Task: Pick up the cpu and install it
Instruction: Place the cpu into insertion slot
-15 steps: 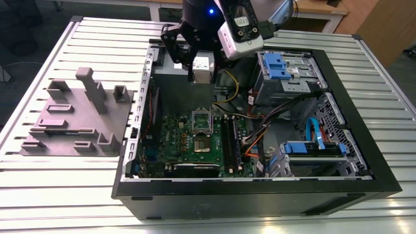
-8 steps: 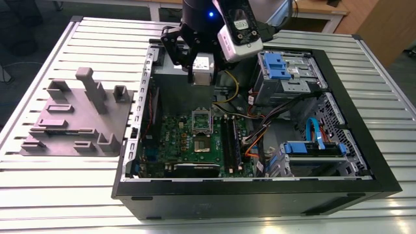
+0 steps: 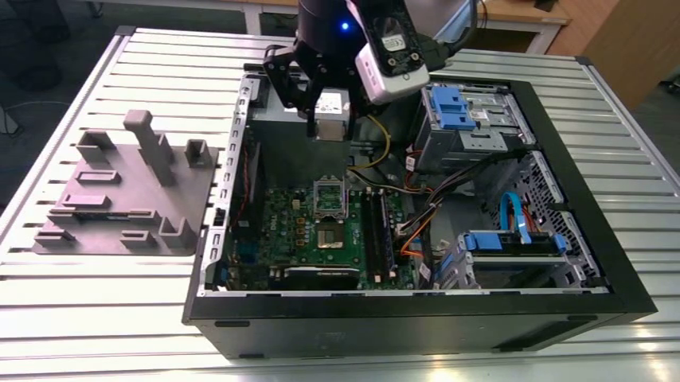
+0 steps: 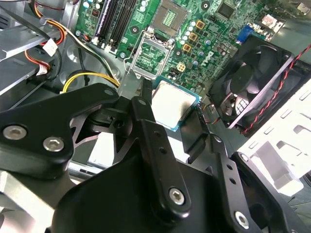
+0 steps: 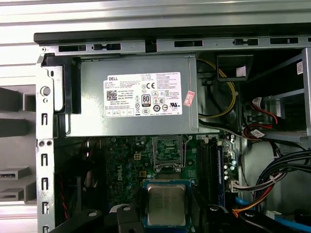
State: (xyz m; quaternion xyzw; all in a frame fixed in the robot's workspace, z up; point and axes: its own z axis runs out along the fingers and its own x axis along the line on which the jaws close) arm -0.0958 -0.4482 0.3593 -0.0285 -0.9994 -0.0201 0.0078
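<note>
Cpu [image 5: 166, 205] is clamped flat between the black fingers of the gripper [image 3: 330, 116]. It hangs inside the open computer case [image 3: 425, 322], above the motherboard [image 3: 287, 231] and just beside the power supply [image 5: 136, 77].

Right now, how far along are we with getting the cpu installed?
Done: the pickup. The gripper is closed on the cpu, holding it in the air over the open computer case. In hand: the cpu hangs above the motherboard. Left: seating it. The socket sits bare with its metal frame flipped up, and the cpu is not yet in it.
</note>
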